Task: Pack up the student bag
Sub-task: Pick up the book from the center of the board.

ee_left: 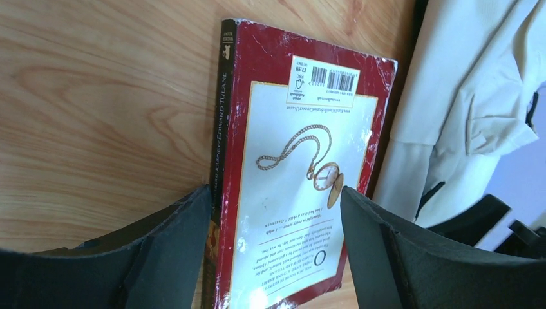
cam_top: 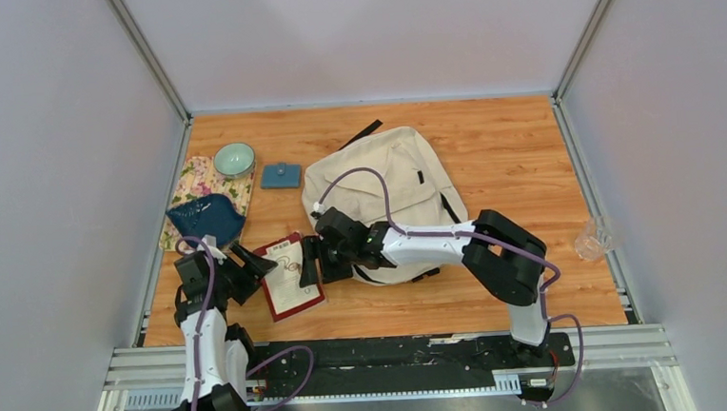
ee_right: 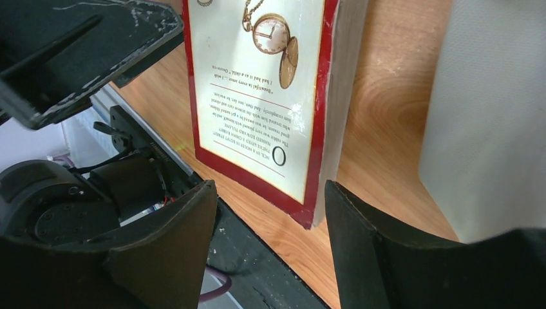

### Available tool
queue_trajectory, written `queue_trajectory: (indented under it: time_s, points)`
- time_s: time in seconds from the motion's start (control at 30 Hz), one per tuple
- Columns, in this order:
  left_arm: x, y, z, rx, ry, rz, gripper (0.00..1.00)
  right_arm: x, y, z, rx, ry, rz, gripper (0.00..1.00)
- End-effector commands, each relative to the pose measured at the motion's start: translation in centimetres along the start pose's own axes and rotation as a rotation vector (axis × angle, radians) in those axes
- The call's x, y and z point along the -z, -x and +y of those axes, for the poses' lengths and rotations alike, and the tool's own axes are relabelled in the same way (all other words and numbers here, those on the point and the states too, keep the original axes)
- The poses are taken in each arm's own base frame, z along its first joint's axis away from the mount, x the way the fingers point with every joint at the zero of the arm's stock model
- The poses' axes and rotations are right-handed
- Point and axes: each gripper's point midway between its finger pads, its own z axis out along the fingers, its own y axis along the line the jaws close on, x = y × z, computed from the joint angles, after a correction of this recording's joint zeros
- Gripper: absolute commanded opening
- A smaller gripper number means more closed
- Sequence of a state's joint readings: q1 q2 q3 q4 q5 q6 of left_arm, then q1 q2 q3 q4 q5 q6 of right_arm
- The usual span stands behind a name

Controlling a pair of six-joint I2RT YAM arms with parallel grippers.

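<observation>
Table (cam_top: 508, 139): wood top, grey walls on three sides.

Student bag (cam_top: 387, 190): cream, lying flat around the middle of the table, slightly right of centre. Black strap sticks out at its far edge. The right arm reaches across its near-left part.

Floral cloth (cam_top: 191, 183): far left. A dark blue dish (cam_top: 206, 220) sits on its near end and a pale green bowl (cam_top: 234, 159) on its far corner.

Book (cam_top: 293, 277): red-bordered paperback, back cover up, pocket-watch picture and barcode showing. It's just left of the bag's near corner, between the two pincers. The right wrist view shows its page edge and one near corner down on the wood; can't tell if the rest lies flat.

Small blue pouch (cam_top: 282, 176): between bowl and bag, apart from both.

Clear plastic item (cam_top: 592, 239): off at the right edge, can't identify it.

Left pincer (ee_left: 275, 193): jaws spread wide, one finger over the book's cover, the other just off its spine. Can't tell if the pads touch. No grip visible.

Right pincer (ee_right: 269, 187): jaws well apart, holding nothing, aimed at the book's near corner with the bag fabric just beside it.
</observation>
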State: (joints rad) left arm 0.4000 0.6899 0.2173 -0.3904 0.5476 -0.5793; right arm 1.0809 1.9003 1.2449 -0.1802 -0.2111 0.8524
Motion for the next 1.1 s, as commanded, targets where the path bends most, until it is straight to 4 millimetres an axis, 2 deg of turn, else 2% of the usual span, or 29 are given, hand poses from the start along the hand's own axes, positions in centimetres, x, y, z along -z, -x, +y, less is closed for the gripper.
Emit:
queue_trajectory:
  time_s: [0.0,0.03,0.17,0.33,0.5,0.6,0.93,0.97,1.07]
  points:
    - [0.3,-1.2,-1.3,0.036,-0.078,0.055,0.8,-1.4,0.4,1.0,-0.019,0.013,-0.008,0.65]
    - [0.3,-1.2,-1.4,0.035,-0.082,0.056,0.79,-2.2,-0.1,0.4,-0.027,-0.001,0.008,0.65]
    - [0.3,-1.5,-1.5,0.037,-0.101,0.063,0.77,-3.0,-0.7,0.6,-0.025,0.005,0.024,0.61]
    - [0.3,-1.9,-1.8,0.04,-0.128,0.077,0.74,-1.9,0.0,2.3,-0.003,0.056,-0.007,0.61]
    - [0.4,-2.3,-2.4,0.046,-0.165,0.093,0.7,-1.6,0.6,3.5,-0.015,0.094,-0.019,0.57]
    - [0.5,-2.3,-2.5,0.047,-0.172,0.092,0.68,-1.4,1.0,4.1,-0.034,0.107,-0.034,0.48]
    - [0.4,-2.4,-2.5,0.05,-0.178,0.092,0.65,0.0,2.3,5.3,-0.065,0.142,-0.104,0.34]
    - [0.4,-2.5,-2.5,0.05,-0.18,0.093,0.64,0.2,2.5,5.2,-0.066,0.14,-0.115,0.3]
    - [0.4,-2.5,-2.6,0.049,-0.183,0.094,0.64,-0.2,2.5,5.2,-0.071,0.143,-0.111,0.26]
